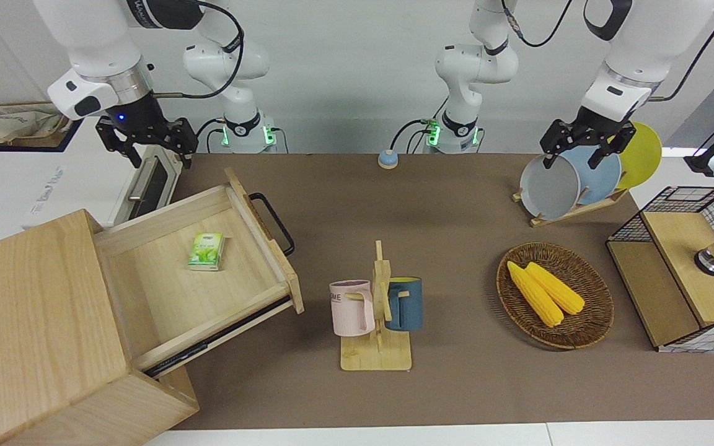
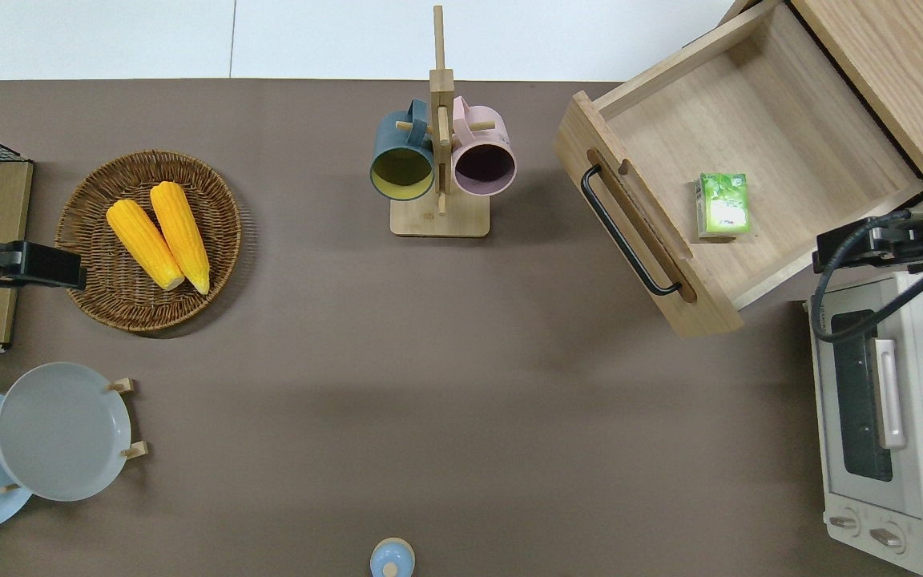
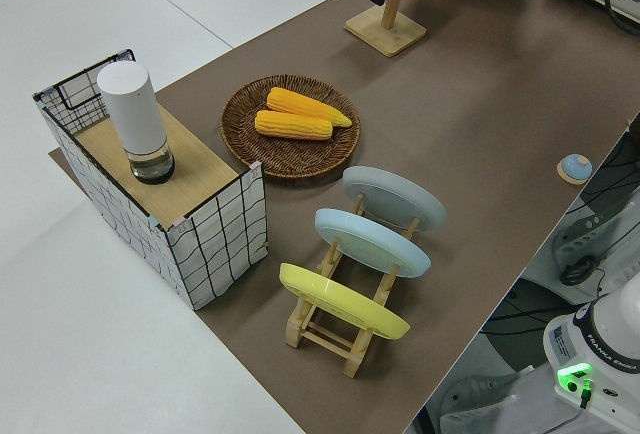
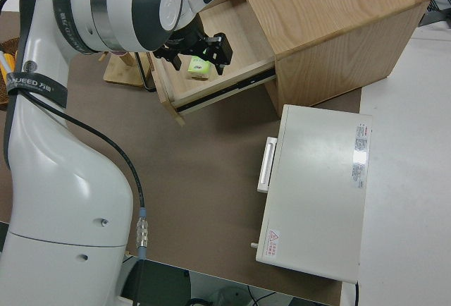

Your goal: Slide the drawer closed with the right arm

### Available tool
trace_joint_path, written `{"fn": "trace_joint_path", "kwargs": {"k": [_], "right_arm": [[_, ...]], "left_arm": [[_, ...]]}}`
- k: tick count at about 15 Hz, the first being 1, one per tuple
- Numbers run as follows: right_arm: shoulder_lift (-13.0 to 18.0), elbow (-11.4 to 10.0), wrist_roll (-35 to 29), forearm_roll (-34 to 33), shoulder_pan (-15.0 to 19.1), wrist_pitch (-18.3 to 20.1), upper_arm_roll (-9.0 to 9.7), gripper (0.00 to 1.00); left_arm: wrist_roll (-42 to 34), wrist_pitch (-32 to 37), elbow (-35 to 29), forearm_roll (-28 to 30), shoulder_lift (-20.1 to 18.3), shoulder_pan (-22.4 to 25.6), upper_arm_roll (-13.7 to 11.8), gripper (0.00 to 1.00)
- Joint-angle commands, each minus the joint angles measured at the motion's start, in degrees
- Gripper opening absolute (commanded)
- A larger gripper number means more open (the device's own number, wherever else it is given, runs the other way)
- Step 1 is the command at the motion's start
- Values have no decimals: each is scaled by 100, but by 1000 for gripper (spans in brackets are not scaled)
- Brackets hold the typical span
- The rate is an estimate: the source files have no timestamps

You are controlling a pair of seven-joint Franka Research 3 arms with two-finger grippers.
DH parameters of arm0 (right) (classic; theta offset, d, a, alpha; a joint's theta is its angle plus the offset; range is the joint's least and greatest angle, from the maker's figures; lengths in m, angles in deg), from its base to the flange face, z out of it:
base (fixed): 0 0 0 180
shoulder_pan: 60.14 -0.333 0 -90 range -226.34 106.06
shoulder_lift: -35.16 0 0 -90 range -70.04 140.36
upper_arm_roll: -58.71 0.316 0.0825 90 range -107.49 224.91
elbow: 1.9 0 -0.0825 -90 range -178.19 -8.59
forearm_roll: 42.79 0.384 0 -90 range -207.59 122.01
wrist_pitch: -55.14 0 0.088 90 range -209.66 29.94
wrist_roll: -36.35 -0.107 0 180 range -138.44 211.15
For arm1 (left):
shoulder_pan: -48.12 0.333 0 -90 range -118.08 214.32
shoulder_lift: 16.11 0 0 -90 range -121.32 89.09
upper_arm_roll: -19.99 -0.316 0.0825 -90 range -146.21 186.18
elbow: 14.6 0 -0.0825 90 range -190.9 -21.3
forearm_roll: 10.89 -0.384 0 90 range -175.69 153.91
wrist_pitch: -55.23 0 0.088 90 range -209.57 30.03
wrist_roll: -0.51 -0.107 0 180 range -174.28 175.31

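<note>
The drawer (image 1: 165, 297) (image 2: 790, 136) (image 4: 184, 84) stands pulled far out of the big pale-wood box (image 1: 28, 310) at the right arm's end of the table. Its black bar handle (image 1: 275, 223) (image 2: 626, 232) faces the table's middle. A small green packet (image 1: 206, 251) (image 2: 723, 205) lies inside. My right gripper (image 1: 157, 155) (image 2: 862, 244) (image 4: 203, 53) hangs open and holds nothing, over the gap between the drawer's side wall and the white oven (image 2: 902, 417), clear of the handle. The left arm is parked, its gripper (image 1: 571, 160) open.
A mug rack (image 1: 377, 310) with a pink and a blue mug stands close to the drawer's front. Toward the left arm's end are a wicker basket (image 1: 599, 310) with corn, a plate rack (image 1: 574, 210) and a wire-mesh box (image 1: 679, 266). A blue knob (image 1: 387, 159) sits near the robots.
</note>
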Motion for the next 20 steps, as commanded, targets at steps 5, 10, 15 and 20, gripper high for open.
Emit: {"fn": "trace_joint_path", "kwargs": {"k": [5, 10, 15, 20], "right_arm": [[62, -75, 139, 401, 80, 71, -65, 911], [62, -75, 368, 392, 159, 71, -65, 114], [62, -75, 430, 348, 159, 71, -57, 0], [62, 38, 264, 348, 80, 71, -48, 0]], "left_arm": [[-43, -2, 117, -71, 76, -99, -95, 995], [-43, -2, 117, -71, 76, -99, -95, 995], [-43, -2, 117, -72, 76, -99, -95, 998], [-43, -2, 117, -72, 76, -99, -95, 995]]}}
